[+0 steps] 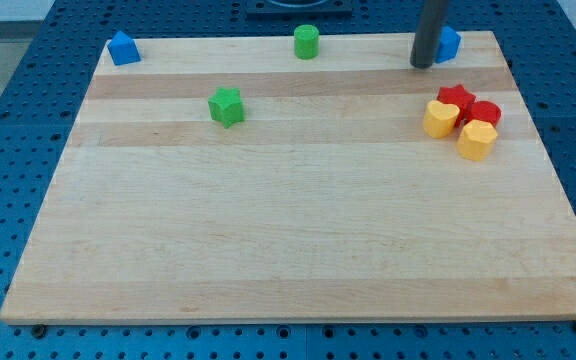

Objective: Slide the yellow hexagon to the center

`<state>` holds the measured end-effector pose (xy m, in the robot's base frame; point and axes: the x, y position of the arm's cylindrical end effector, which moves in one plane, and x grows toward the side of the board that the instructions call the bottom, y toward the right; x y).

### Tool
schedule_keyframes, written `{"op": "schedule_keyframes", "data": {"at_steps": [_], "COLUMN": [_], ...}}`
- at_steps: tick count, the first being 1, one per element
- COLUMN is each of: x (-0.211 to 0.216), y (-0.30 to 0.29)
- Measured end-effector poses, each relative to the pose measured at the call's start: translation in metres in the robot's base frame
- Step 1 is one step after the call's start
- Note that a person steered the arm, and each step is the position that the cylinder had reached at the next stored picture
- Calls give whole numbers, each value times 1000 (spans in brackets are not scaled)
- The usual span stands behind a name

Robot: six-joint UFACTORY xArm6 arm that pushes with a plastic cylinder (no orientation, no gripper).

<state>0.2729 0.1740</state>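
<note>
The yellow hexagon (pixel 476 140) lies at the right side of the wooden board (pixel 288 220), at the lower right of a tight cluster. Touching it are a yellow heart-shaped block (pixel 440 118) to its left, a red round block (pixel 485 113) just above it, and a red star (pixel 455 98) at the cluster's top. My tip (pixel 423 65) rests near the board's top edge at the right, above and left of the cluster, well apart from the yellow hexagon. The rod hides part of a blue block (pixel 449 44) behind it.
A green star (pixel 226 106) sits at the upper left of the board. A green cylinder (pixel 306 41) stands at the top edge near the middle. A blue house-shaped block (pixel 122 48) sits at the top left corner. A blue perforated table surrounds the board.
</note>
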Motion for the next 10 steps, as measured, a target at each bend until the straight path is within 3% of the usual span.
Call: {"op": "schedule_keyframes", "data": {"at_steps": [1,2,3,9,10], "x": [2,18,84,195,191], "y": [25,93,113,-28,-68]}}
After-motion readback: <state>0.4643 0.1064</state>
